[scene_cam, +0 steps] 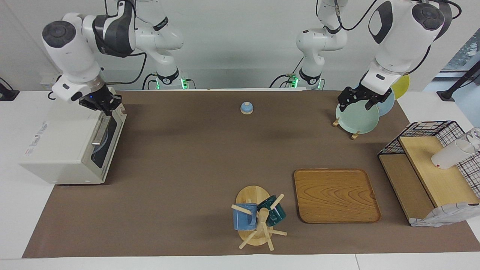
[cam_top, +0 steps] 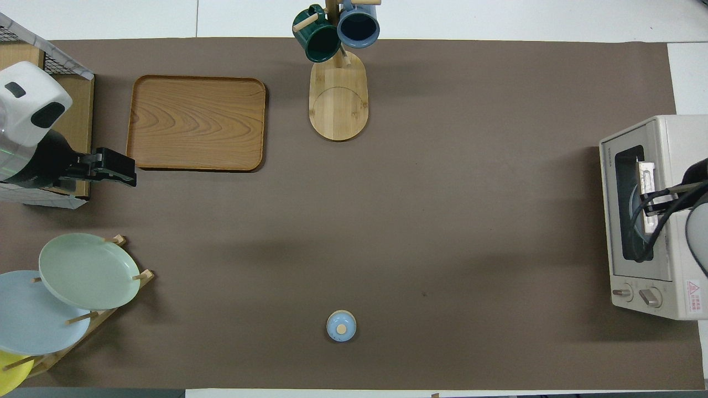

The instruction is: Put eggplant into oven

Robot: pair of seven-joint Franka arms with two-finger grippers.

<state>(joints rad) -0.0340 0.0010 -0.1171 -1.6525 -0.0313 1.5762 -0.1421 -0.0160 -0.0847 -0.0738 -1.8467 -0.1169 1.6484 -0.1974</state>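
The off-white oven point(scene_cam: 56, 150) point(cam_top: 680, 143) stands at the right arm's end of the table, its dark glass door up and closed. My right gripper point(scene_cam: 108, 107) point(cam_top: 658, 202) is at the top edge of that door, by the metal bar handle point(scene_cam: 99, 133) point(cam_top: 647, 190). The eggplant is out of view. A pale round shape shows dimly through the glass. My left gripper point(scene_cam: 356, 103) point(cam_top: 119, 168) hangs open in the air at the left arm's end, between the plate rack and the wire shelf, with nothing in it.
A rack of plates, the green plate point(scene_cam: 356, 118) point(cam_top: 88, 271) in front, stands near the left arm. A wire shelf point(scene_cam: 431, 168), wooden tray point(scene_cam: 335, 195) point(cam_top: 196, 121) and mug tree point(scene_cam: 258, 217) point(cam_top: 337, 33) lie farther out. A small blue knob point(scene_cam: 246, 108) point(cam_top: 341, 326) sits mid-table.
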